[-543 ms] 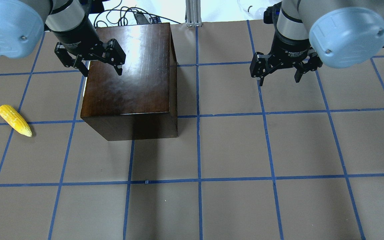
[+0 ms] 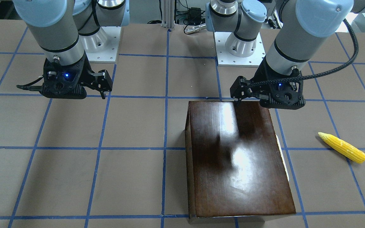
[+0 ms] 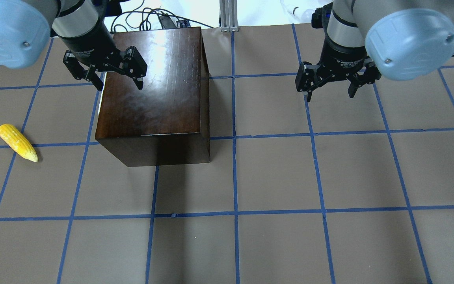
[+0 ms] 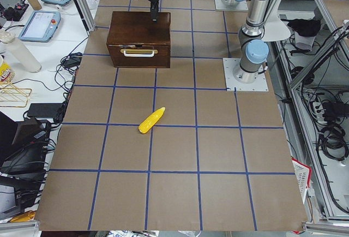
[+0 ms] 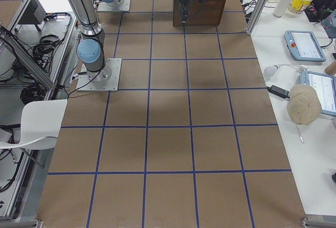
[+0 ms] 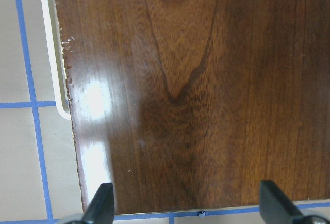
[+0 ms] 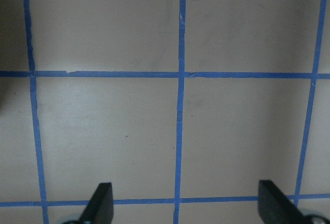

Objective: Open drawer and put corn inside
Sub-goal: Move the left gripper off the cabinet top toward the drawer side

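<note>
The dark-brown wooden box [image 3: 152, 86] stands left of centre. Its drawer [image 4: 139, 57] is closed, and its white handle [image 4: 138, 53] faces the corn's side; the handle also shows in the left wrist view [image 6: 51, 53]. The yellow corn [image 3: 17, 142] lies on the table well left of the box, and also shows in the front-facing view [image 2: 342, 147]. My left gripper [image 3: 120, 85] is open and empty and hovers above the box top near its handle-side edge. My right gripper [image 3: 330, 94] is open and empty above bare table far right of the box.
The brown table cover [image 3: 274, 177] carries a blue tape grid. Cables and a metal post [image 3: 229, 15] lie beyond the box at the table's far edge. The robot bases [image 2: 236, 47] stand at the table's back in the front-facing view.
My left arm has barely moved in the overhead view, still above the box. The right arm, box and corn have not moved.
</note>
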